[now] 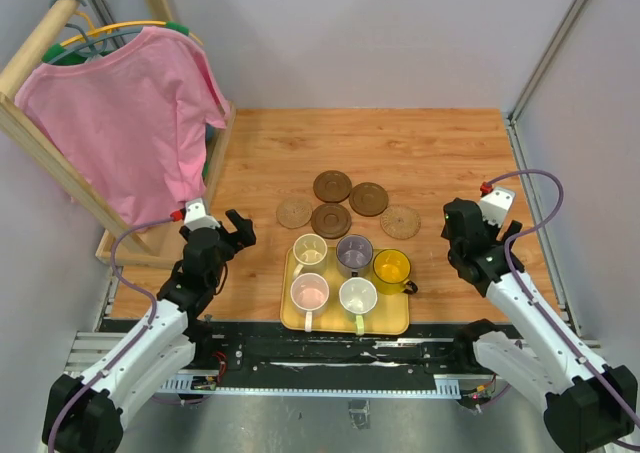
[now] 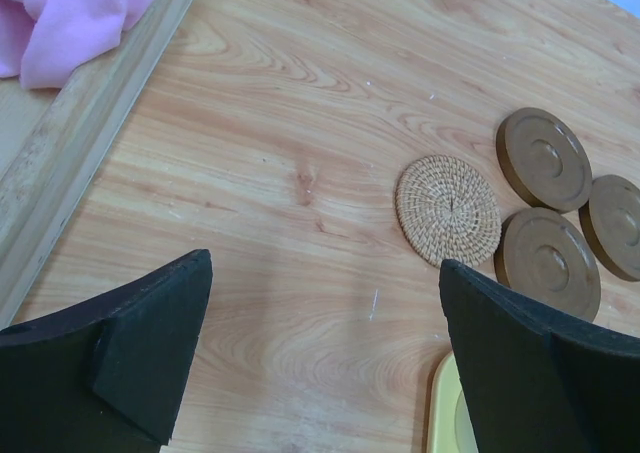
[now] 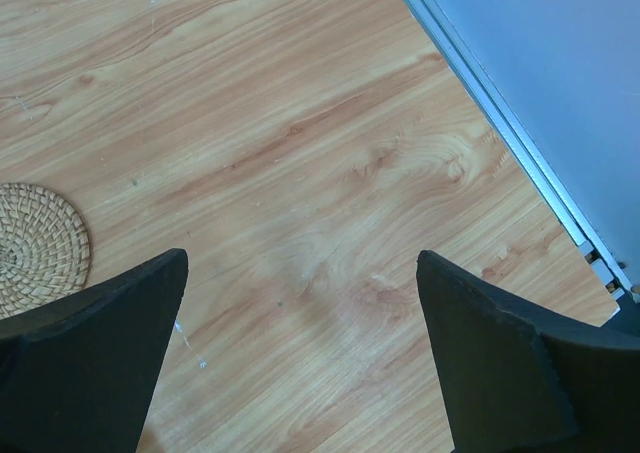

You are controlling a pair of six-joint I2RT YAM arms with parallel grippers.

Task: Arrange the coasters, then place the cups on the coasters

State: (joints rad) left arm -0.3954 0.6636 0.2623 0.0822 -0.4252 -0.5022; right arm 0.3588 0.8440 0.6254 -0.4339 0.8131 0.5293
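Near edge, centre: the tray [image 1: 396, 319] sits on the counter [image 1: 430, 143]. All five cups are on it, upright, and none is on a coaster.
- Near row: pink cup [image 1: 309, 292] on the left, whitish-green cup [image 1: 357, 296] on the right. Both handles point toward the near edge.
- Far row, left to right: pale yellow cup [image 1: 309, 249], purple-grey cup [image 1: 354, 254], amber cup [image 1: 391, 267]. The amber cup's handle points toward the right edge.

Level with the tray's far side, one arm on each flank:
- Left pincer [image 2: 325, 263]: jaws spread wide, nothing between them. It hangs over bare counter off the tray's far-left corner. The tan coaster lies ahead of it.
- Right pincer [image 3: 300, 263]: jaws spread wide, nothing between them. It hangs over bare counter toward the right edge, well apart from the amber cup.

Just beyond the tray: five coasters lie flat in a loose cluster at the counter's middle.
- Woven tan coaster [image 1: 294, 212] sits at the left end.
- Brown coaster [image 1: 330, 219] is just beside it, nearest the tray.
- Second woven tan coaster [image 1: 400, 221] sits at the right end, a little apart from the rest.
- Brown coaster [image 1: 368, 198] lies farther back.
- Brown coaster [image 1: 332, 185] is the farthest.
- The three brown ones sit tight together. I cannot tell whether their rims touch.

Far-left corner: a wooden rack [image 1: 40, 133] stands along the left edge with a pink shirt [image 1: 130, 123] hung on it.
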